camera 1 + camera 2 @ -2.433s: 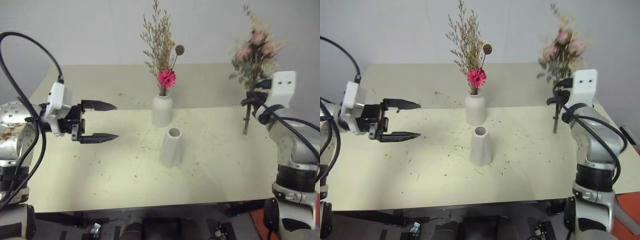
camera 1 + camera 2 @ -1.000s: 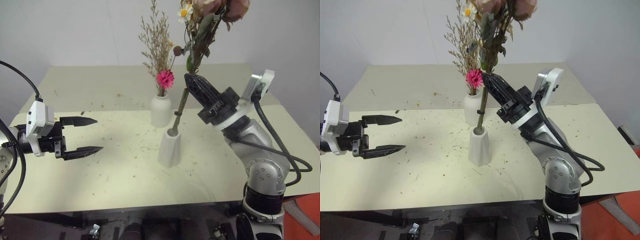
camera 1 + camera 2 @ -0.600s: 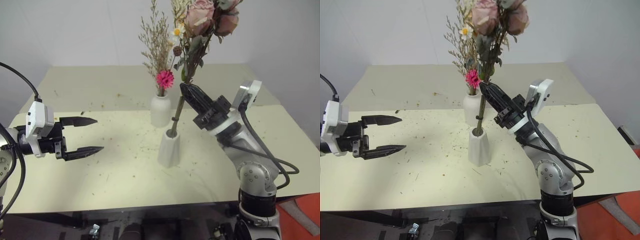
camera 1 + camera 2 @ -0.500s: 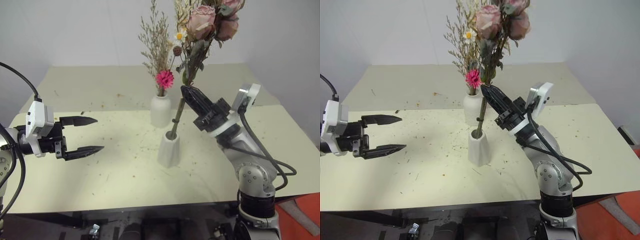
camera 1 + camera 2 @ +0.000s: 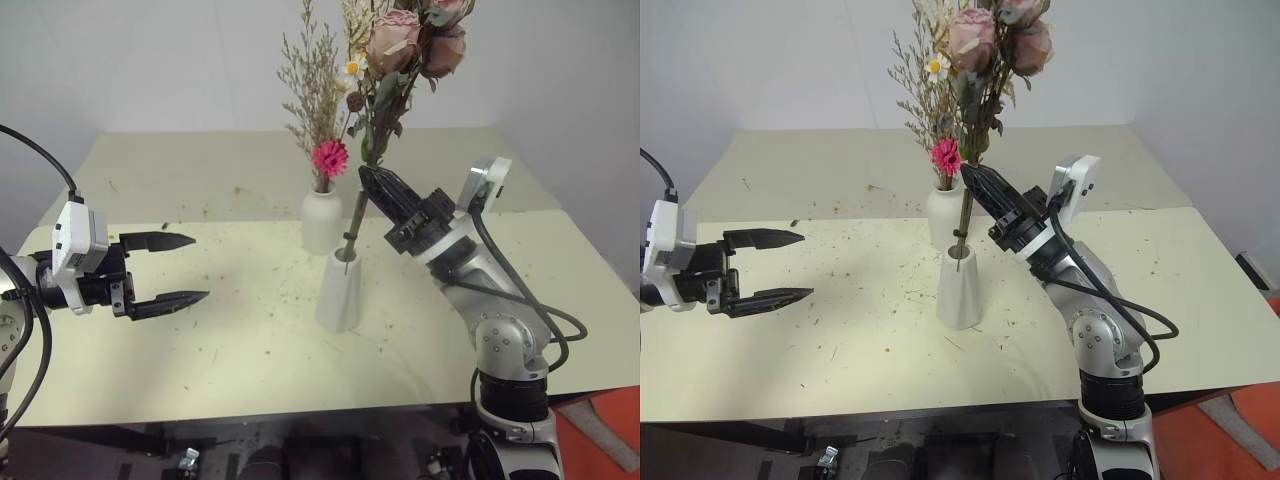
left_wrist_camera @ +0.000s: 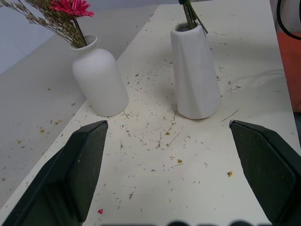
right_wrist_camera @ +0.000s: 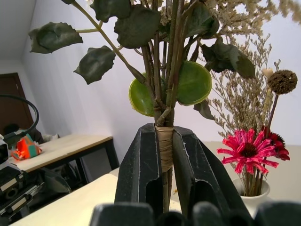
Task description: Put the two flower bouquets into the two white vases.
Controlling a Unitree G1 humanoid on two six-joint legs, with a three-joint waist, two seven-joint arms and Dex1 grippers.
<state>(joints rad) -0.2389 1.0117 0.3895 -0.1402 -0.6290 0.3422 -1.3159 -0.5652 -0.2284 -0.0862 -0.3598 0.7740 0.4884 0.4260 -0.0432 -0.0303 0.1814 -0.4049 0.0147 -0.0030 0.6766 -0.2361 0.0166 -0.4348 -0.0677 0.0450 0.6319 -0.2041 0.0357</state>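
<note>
A: Left side of the scene. What does the left end effector [image 5: 176,268] show?

B: Its two black fingers [image 6: 79,172] stand wide apart with nothing between them. It hovers above the bench [image 5: 240,350], pointing across it toward the two vases.

A: What lies ahead of that end effector?

B: Two white vases standing upright, well apart from its fingertips. The rounded vase [image 5: 323,221] with the narrow neck is the farther one; it holds the dried-grass bunch [image 5: 315,85] with its magenta flower [image 5: 332,158]. The tapered vase [image 5: 339,291] stands nearer the bench's front edge, just beside the rounded one without touching it. Small plant crumbs are scattered over the bench around both.

A: And to the right of the vases?

B: The right end effector [image 5: 372,181], raised above and just to the right of the tapered vase, pointing up and toward the robot's left. Its fingers [image 7: 143,165] are closed on the tan-wrapped part of the stem of the rose bunch [image 5: 405,45].

A: Where is the rose bunch relative to that end effector?

B: The dusty-pink blooms and green leaves [image 7: 101,61] rise above the fingertips. Below the grip, the stem [image 5: 353,225] slants down into the open mouth of the tapered vase. In the left wrist view the green stem end sits inside that mouth. How deep it reaches cannot be told.
</note>
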